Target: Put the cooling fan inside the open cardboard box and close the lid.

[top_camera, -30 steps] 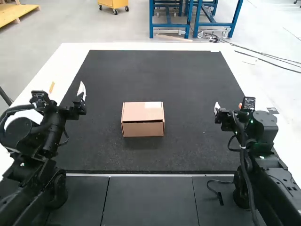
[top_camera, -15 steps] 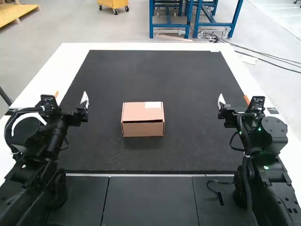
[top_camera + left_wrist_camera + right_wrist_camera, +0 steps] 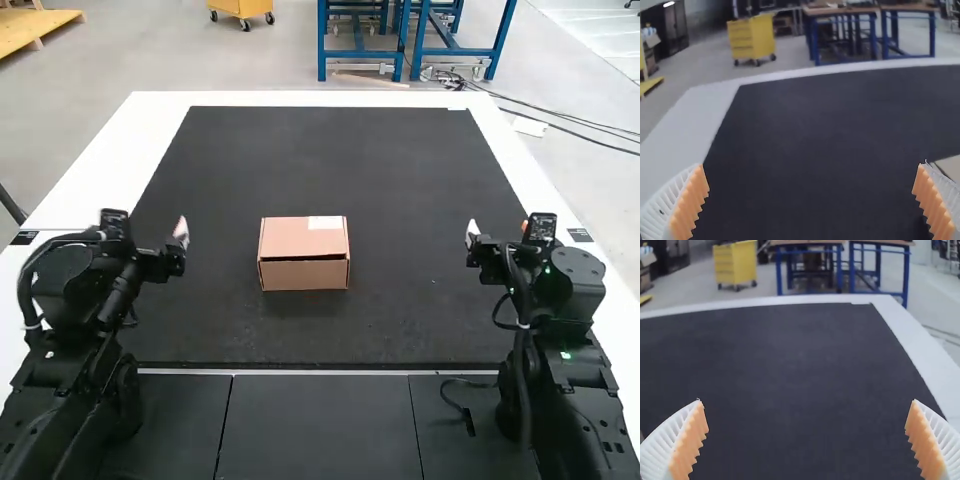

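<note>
**Closed box mid-mat, both grippers wide and clear of it**

The left gripper (image 3: 810, 170) has its white ribbed, orange-padded fingers (image 3: 687, 205) spread wide, with nothing between them but the bare black mat (image 3: 330, 160). The right gripper (image 3: 805, 407) is the same, fingers wide and holding nothing. Each gripper sits at its own side of the mat, well apart from the cardboard box (image 3: 304, 272). The box rests mid-mat with its lid (image 3: 304, 238) lying flat and shut. The cooling fan is presumably inside, so the task looks finished or nearly so. One remaining risk is that an untucked lid flap springs up. Another is that an arm swinging inward knocks the light box askew, since nothing holds it down.
</note>
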Controlling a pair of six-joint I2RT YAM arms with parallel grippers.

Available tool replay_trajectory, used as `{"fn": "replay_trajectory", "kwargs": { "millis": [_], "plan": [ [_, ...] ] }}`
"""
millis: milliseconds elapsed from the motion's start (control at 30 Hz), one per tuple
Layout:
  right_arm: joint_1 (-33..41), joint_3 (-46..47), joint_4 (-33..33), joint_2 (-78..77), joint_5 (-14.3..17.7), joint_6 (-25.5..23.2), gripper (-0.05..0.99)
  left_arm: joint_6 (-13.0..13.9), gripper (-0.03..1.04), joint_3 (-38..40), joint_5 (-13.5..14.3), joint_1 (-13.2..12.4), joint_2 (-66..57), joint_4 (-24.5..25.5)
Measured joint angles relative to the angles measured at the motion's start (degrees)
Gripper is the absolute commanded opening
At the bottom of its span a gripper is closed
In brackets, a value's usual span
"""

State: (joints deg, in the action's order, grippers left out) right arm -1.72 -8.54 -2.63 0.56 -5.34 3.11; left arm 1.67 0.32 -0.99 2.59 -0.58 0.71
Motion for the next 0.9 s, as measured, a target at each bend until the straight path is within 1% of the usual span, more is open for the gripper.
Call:
{"fn": "replay_trajectory", "kwargs": {
  "millis": [67,133,200,267,333,433,600,767,900],
  "plan": [
    [-0.1,0.0,0.5,0.0,0.0,0.0,0.91,0.2,0.97,0.0,-1.6,0.0,0.0,0.4],
    [-0.1,0.0,2.0,0.0,0.0,0.1,0.91,0.0,0.97,0.0,-2.7,-0.8,0.0,0.4],
    [-0.1,0.0,2.0,0.0,0.3,0.5,0.91,-0.4,0.97,0.0,-3.4,-2.6,0.0,0.4],
    [-0.1,0.0,2.0,0.0,1.3,0.8,0.91,-0.8,0.97,0.0,-3.6,-4.5,0.0,0.4],
    [0.0,0.0,2.1,0.0,2.6,1.0,0.91,-1.3,0.97,0.0,-3.5,-5.6,0.0,0.3],
    [0.5,0.0,2.1,0.0,4.3,1.1,0.91,-2.3,0.97,0.0,-1.7,-6.2,0.0,0.0],
    [0.9,0.0,2.2,0.0,5.4,1.2,0.91,-3.6,0.97,0.0,0.8,-6.9,0.0,-0.1],
    [1.0,0.0,2.2,0.0,5.7,1.2,0.91,-4.1,0.97,0.0,1.6,-6.6,0.0,-0.1],
    [1.7,0.0,2.3,0.0,5.8,1.2,0.91,-4.1,0.97,0.0,1.9,-5.8,0.0,0.0]
  ]
}}
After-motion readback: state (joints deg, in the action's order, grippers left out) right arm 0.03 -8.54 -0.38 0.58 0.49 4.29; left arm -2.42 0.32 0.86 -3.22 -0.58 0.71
